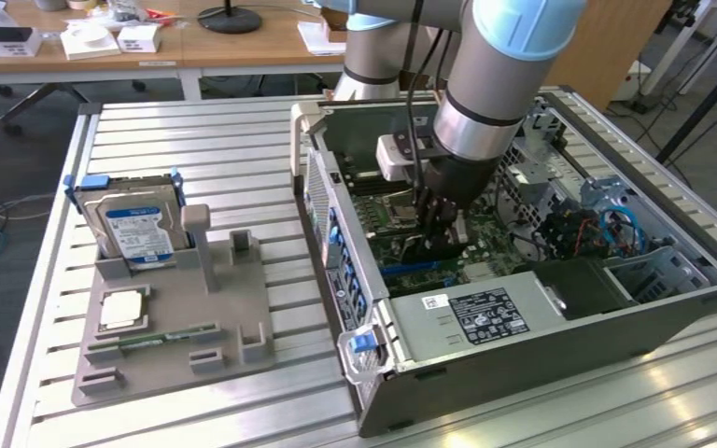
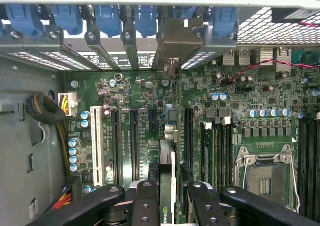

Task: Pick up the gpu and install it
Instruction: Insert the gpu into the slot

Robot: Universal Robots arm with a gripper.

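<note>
The gpu (image 2: pixel 166 211) stands on edge inside the computer case (image 1: pixel 521 373), pinched by the closed fingers (image 2: pixel 145 208) of the gripper (image 2: pixel 173 206) over the motherboard (image 2: pixel 250 101) slots. It wants keeping square to its slot, I'd say. At nine o'clock from the case in the exterior view, a tray (image 1: pixel 172 308) holds a memory stick (image 1: pixel 153 340) and, farther back, a hard drive (image 1: pixel 134 233).

The hand (image 2: pixel 171 198) clasps the gpu (image 2: pixel 169 136), which stands edge-on over the motherboard (image 2: pixel 260 116) among its black slots (image 2: pixel 134 141), its bracket toward the motherboard's blue-clipped edge.
</note>
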